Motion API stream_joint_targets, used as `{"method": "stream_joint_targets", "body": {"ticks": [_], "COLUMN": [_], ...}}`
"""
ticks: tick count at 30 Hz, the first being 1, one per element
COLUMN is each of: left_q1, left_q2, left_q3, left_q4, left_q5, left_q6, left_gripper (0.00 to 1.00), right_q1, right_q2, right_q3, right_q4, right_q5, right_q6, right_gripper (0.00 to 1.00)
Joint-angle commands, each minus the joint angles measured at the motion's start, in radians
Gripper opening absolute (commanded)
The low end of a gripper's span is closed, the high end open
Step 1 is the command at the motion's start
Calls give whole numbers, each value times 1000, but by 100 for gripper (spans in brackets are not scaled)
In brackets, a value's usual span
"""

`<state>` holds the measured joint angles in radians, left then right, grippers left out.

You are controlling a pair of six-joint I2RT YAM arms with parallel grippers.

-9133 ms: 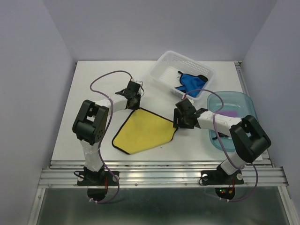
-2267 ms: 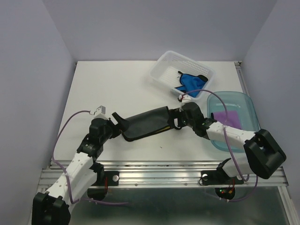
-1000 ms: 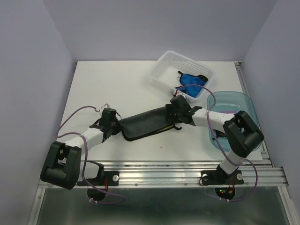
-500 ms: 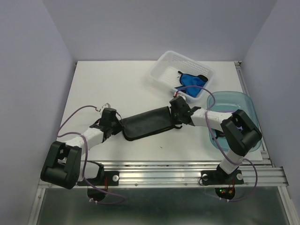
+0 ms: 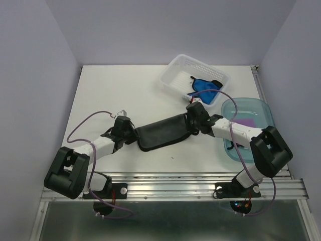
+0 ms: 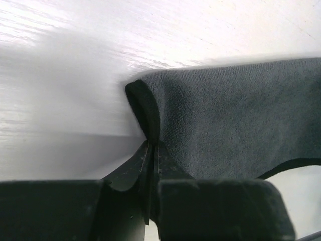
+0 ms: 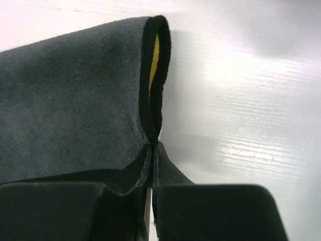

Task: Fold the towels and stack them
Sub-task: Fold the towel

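A folded towel (image 5: 163, 131), black outside, lies as a long strip across the middle of the table. My left gripper (image 5: 131, 134) is shut on its left end. In the left wrist view the black towel (image 6: 235, 115) has its corner fold pinched in that gripper (image 6: 152, 144). My right gripper (image 5: 193, 120) is shut on the strip's right end. The right wrist view shows the towel's doubled edge (image 7: 70, 100), with a yellow inner face (image 7: 154, 60), nipped in the gripper (image 7: 152, 144). A bright blue towel (image 5: 204, 86) lies in the basket. A purple towel (image 5: 246, 122) lies in the tray.
The white perforated basket (image 5: 183, 68) stands at the back right, just behind my right gripper. The translucent blue-green tray (image 5: 251, 102) sits at the right edge under the right arm's cable. A metal rail (image 5: 170, 188) runs along the near edge.
My right gripper has shut on the towel's right end. The left gripper is shut on the left end, and both have shifted slightly right with the towel. The yellow edge no longer shows from above.
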<state>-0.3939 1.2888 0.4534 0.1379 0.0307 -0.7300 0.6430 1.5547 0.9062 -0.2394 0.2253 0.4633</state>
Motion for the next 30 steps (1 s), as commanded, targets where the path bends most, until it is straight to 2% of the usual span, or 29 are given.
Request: {"method": "stream_joint_targets", "body": {"ticks": [1,10,17,30], "left_q1": [-23,-49,-63,-68], "left_q2": [17,61,60,37], "left_q3": [8,21,13,-7], "left_q4": [58,83,86,88], "left_q5": [18,31,26,15], "left_q6": [3,-29,-45,-57], "left_gripper": [0,0,0,0], "right_q1": [10,148,242,303], "right_q2": [-50,-36,44,220], "right_q3": [23,128,220,361], "right_q4": [-11,-34,-35,41], "right_q5": [-72,-112,-148,-342], "right_q6": [-66,-115,-115,-31], "right_gripper": [1,1,1,1]}}
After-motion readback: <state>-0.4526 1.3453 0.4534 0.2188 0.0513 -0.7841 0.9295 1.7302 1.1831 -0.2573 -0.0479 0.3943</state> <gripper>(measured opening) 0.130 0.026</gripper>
